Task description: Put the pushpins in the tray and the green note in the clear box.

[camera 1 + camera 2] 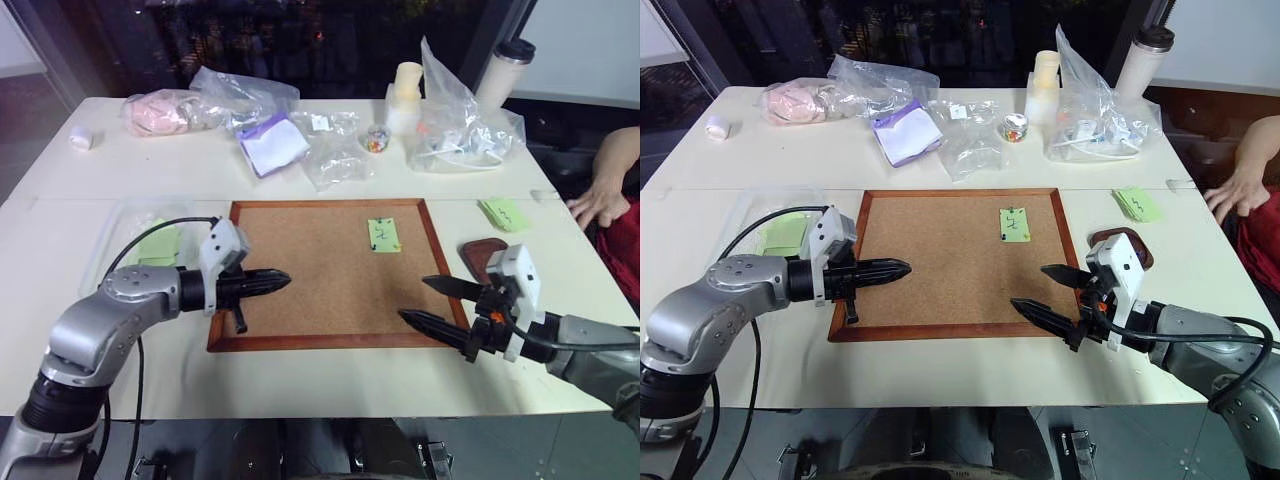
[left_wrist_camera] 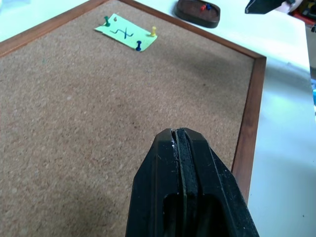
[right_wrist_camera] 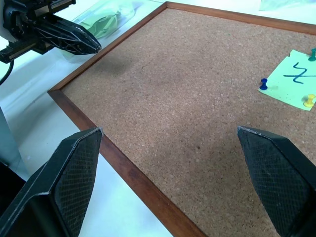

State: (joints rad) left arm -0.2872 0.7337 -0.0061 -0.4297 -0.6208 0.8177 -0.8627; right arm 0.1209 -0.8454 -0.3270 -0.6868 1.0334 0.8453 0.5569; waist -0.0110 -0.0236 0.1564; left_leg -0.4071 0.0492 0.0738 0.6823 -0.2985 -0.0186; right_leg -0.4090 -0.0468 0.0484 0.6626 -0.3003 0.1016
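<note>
The green note (image 1: 383, 234) lies on the corkboard (image 1: 320, 290) toward its far right, held by pushpins (image 2: 139, 47) at its corners: blue, yellow and green ones show. The dark reddish-brown tray (image 1: 480, 252) sits just off the board's right edge, with a red and a blue pin in it (image 2: 203, 7). The clear box (image 1: 112, 238) lies left of the board with green paper inside. My left gripper (image 1: 285, 280) is shut and empty over the board's left edge. My right gripper (image 1: 413, 298) is open and empty over the board's near right corner, in front of the tray.
A pad of green notes (image 1: 503, 212) lies right of the board, and a person's hand (image 1: 598, 203) rests at the table's right edge. Clear plastic bags (image 1: 335, 150), a pink bundle (image 1: 160, 112), a small jar (image 1: 377, 139) and a tumbler (image 1: 506, 70) line the far side.
</note>
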